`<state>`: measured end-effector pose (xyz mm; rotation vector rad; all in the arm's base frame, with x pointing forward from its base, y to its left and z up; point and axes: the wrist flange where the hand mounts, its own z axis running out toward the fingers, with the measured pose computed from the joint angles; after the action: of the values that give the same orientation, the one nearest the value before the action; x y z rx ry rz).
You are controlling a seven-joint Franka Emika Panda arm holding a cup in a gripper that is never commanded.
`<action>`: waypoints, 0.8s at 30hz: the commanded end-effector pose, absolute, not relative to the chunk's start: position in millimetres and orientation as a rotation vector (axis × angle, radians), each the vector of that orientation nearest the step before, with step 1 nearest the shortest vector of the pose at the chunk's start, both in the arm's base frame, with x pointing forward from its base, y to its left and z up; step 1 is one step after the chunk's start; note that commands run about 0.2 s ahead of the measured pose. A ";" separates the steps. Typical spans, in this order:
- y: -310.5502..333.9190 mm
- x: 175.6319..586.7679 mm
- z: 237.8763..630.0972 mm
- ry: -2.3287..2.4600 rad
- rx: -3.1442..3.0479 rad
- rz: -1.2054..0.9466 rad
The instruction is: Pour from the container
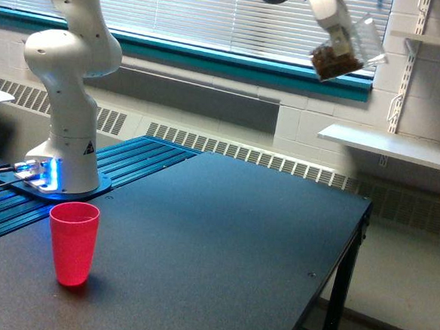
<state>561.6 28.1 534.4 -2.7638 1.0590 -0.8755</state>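
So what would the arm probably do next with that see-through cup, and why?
Probably carry it down and toward the exterior view's left. The gripper holds the clear container of brown pieces high at the top of the picture, tilted, while the red cup stands upright on the black table, far below. Pouring from here would likely miss.

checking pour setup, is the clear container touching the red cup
Apart. The exterior view shows the clear container held high above the table, far from the red cup.

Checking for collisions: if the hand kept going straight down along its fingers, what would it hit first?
Likely nothing soon: the hand, holding the container, points down at the black table far below. Depth unclear.
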 end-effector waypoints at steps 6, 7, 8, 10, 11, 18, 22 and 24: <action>-19.1 508.7 507.1 1.320 -2.757 -0.870; -21.1 502.6 504.5 1.342 -2.745 -0.863; -23.0 498.1 502.5 1.358 -2.736 -0.855; -28.0 487.8 495.1 1.397 -2.737 -0.836; -30.8 482.1 491.5 1.422 -2.731 -0.826; -44.8 451.5 473.8 1.548 -2.706 -0.776; -52.8 435.8 466.0 1.627 -2.671 -0.747; -57.1 428.1 461.1 1.666 -2.660 -0.731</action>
<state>444.0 -46.9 467.2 -2.7416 1.5162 -0.7493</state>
